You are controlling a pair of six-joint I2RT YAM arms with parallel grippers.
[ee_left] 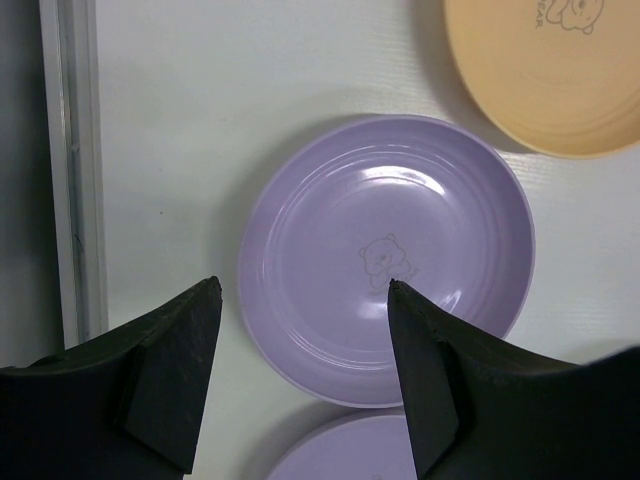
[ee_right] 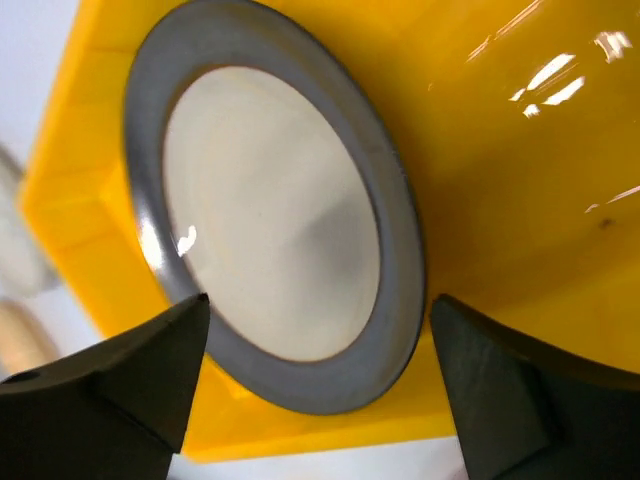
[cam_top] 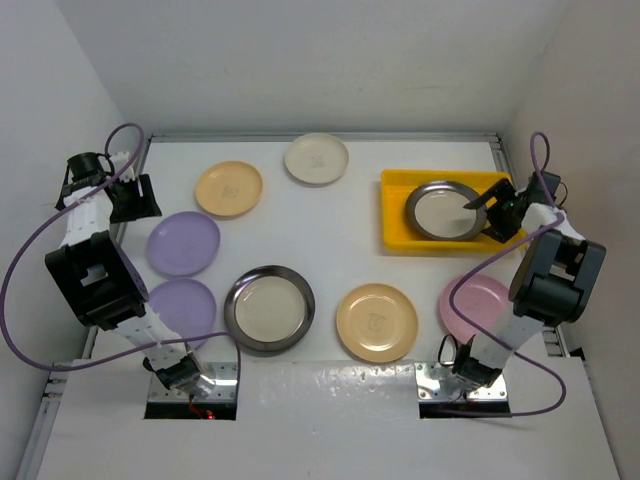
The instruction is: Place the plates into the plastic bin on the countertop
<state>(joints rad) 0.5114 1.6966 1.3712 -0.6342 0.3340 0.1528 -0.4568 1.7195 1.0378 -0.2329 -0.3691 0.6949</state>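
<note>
**Worktop.** The matte white, metal-edged worktop (cam_top: 330,240) is walled at the left, back and right. Its bare middle is judged the widest lane for travel.

**Bin.** The bright yellow rectangular plastic bin (cam_top: 392,212) is found at the upper right of the top view, close to the right wall. Little free floor is seen around its contents, so further plates are judged to need stacking.

**Plates.** One dark-rimmed steel plate (cam_top: 445,210) is lying flat in the bin, so one of eight is counted as placed. Seven are left on the worktop:
- a second steel plate (cam_top: 269,308), lower centre
- a peach-orange plate (cam_top: 376,322) beside it
- another peach-orange plate (cam_top: 228,188), upper left
- a cream plate (cam_top: 316,158) at the back
- two lavender plates (cam_top: 183,243) (cam_top: 185,305) near the left border, the lower partly covered by the left arm
- a pink plate (cam_top: 470,303), partly hidden behind the right arm

**Jaws.** The left jaws are spread wide and empty above the upper lavender plate. The right jaws are spread over the binned steel plate and grip nothing.
</note>
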